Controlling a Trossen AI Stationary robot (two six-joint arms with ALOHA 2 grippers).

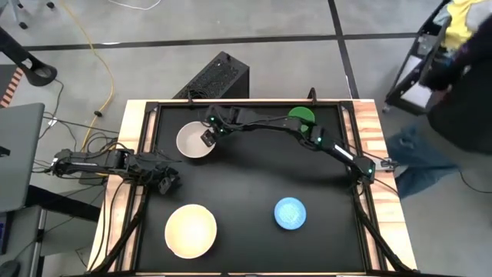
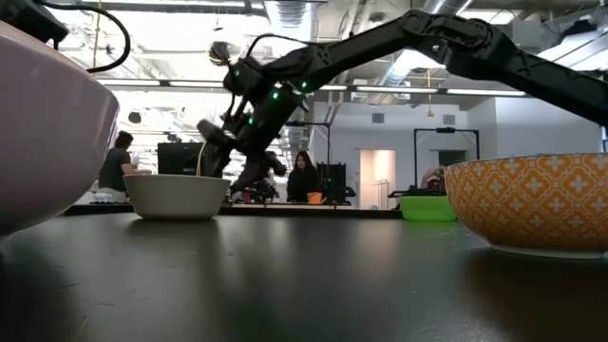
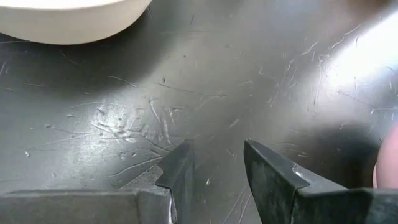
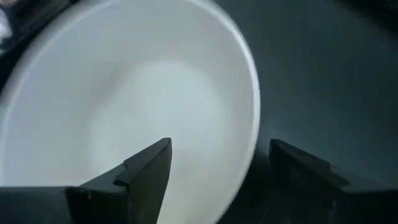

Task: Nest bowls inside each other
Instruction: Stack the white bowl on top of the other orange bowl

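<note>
A white bowl (image 1: 196,140) stands on its base at the far left of the black table. My right gripper (image 4: 217,149) is open at this bowl's rim (image 4: 252,118). One finger is over the hollow and the other is outside the wall; no touch shows. In the high view the same gripper (image 1: 206,137) is over the bowl's right side. A cream bowl (image 1: 191,231) sits near left, a blue bowl (image 1: 290,213) near right, and a green bowl (image 1: 301,117) at the far edge. My left gripper (image 3: 217,168) waits open over bare table at the left (image 1: 167,181).
In the low view the cream bowl's wall (image 2: 47,123) and the blue bowl's orange-patterned outside (image 2: 532,204) rise close at either side. Black table surface (image 1: 254,169) lies bare in the middle. A raised frame (image 1: 231,104) borders the table. People stand in the room behind.
</note>
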